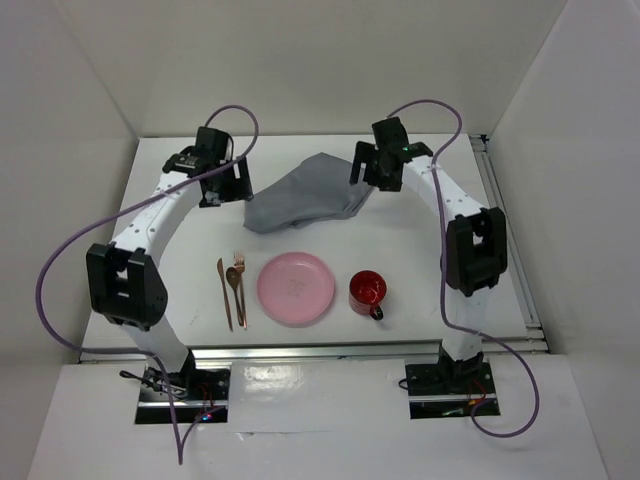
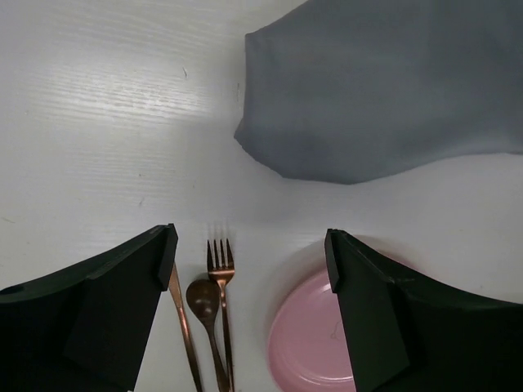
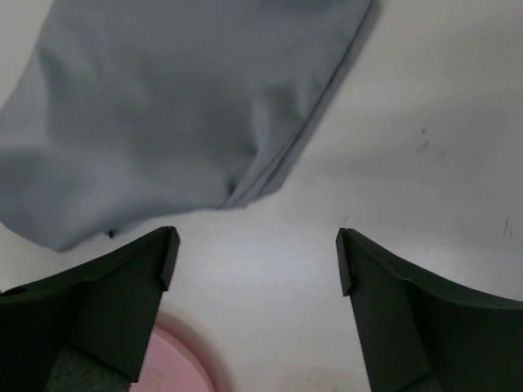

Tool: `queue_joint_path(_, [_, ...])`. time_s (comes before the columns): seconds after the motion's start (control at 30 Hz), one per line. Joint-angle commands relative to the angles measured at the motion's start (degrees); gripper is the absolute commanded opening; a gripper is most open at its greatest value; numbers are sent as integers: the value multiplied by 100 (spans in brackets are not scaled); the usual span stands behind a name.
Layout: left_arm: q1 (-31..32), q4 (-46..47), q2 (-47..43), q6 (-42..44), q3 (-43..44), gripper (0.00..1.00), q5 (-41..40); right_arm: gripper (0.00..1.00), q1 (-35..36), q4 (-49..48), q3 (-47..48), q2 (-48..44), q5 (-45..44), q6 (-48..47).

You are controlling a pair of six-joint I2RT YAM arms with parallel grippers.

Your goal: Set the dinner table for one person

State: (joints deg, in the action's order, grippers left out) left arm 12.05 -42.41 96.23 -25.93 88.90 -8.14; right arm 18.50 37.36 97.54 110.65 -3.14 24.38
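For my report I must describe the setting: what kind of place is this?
Probably a robotics lab cell, not a home: a left arm and right arm fixed at a rail-edged white table, plain white walls close around it, and a staged pink plate, red mug and cutlery.

I note: table [image 1: 400, 235] plain matte white | cloth [image 1: 300, 200] plain grey | plate [image 1: 296, 288] pink | mug [image 1: 366, 291] glossy red | knife [image 1: 225, 293], spoon [image 1: 233, 278], fork [image 1: 240, 290] copper | cables [image 1: 42, 280] purple

No legible text, label, brand or number anywhere.
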Motion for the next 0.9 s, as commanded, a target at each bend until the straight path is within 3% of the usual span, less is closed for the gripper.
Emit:
queue_joint_path(0.0, [-370,-48,405,-368,329,91,777,86,-399,25,782,746,322,-83])
queue_joint_path(0.1, [-651,66,914,-421,531,90,1323,77,-592,157,1504,1423,445,92])
queue_joint_path(0.23, [-784,67,1731,-413,1205,90,1622,76,-821,219,2154,2038,621,312])
queue_joint_path(0.47, [-836,22,2629,-360,1630,92,1368,76,-822,157,2683,2812,823,366])
queue_joint_path(0.67, [-836,137,3226,-413,1796,95,1886,72,-822,43,2744,3085,876,366])
queue_joint_path(0.8, [-836,155,3516,-360,2025,89,2158,60,-769,-71,2744,3208,999,366])
queue_joint_path(0.87, [-836,102,3631,-360,2166,78,2229,54,-708,-71,2797,3261,999,366])
